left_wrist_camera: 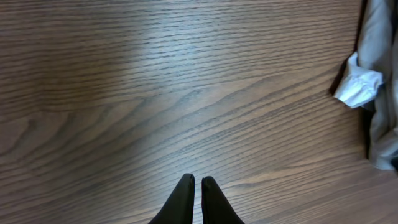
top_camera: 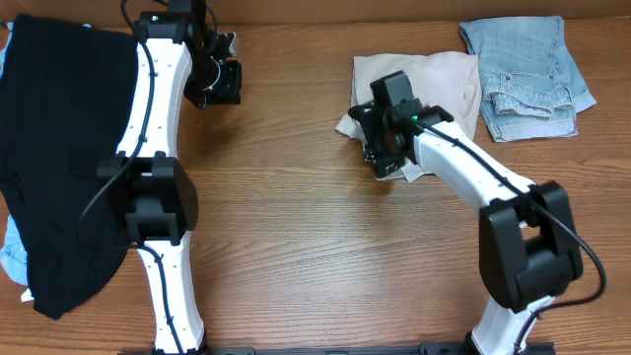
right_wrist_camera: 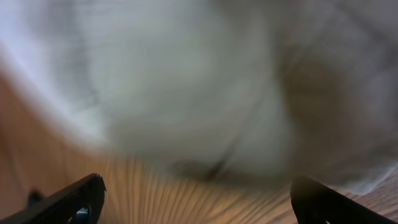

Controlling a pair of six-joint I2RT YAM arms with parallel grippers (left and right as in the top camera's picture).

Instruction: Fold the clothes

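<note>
From where I stand, the widest bare stretch of the wooden table [top_camera: 315, 237] is the middle and the whole near half, between the two arms. The clothes lie out toward the edges. The black garment [top_camera: 59, 148] is spread over the far-left side, and its left and near hems hang at the table's border with a bit of light-blue cloth [top_camera: 12, 261] peeking out beneath it. The light-blue denim shorts [top_camera: 523, 74] sit folded in the far-right corner. The beige shorts [top_camera: 439, 84] are bunched just beside them on the left, with a white scrap [top_camera: 347, 125] sticking out at the near-left corner.

The left arm runs from the near edge up along the black garment's right border. It bends at the far side so that the left gripper [top_camera: 222, 87] hangs over bare wood, well apart from any cloth. Its fingertips [left_wrist_camera: 185, 190] are pressed almost together with nothing between them.

The right arm reaches diagonally from the near right toward the beige shorts. The right gripper [top_camera: 383, 158] is low at their near-left corner, its fingers [right_wrist_camera: 68, 199] spread wide. In the wrist view pale, blurred cloth fills the space ahead of them, and I cannot tell whether it touches them.
</note>
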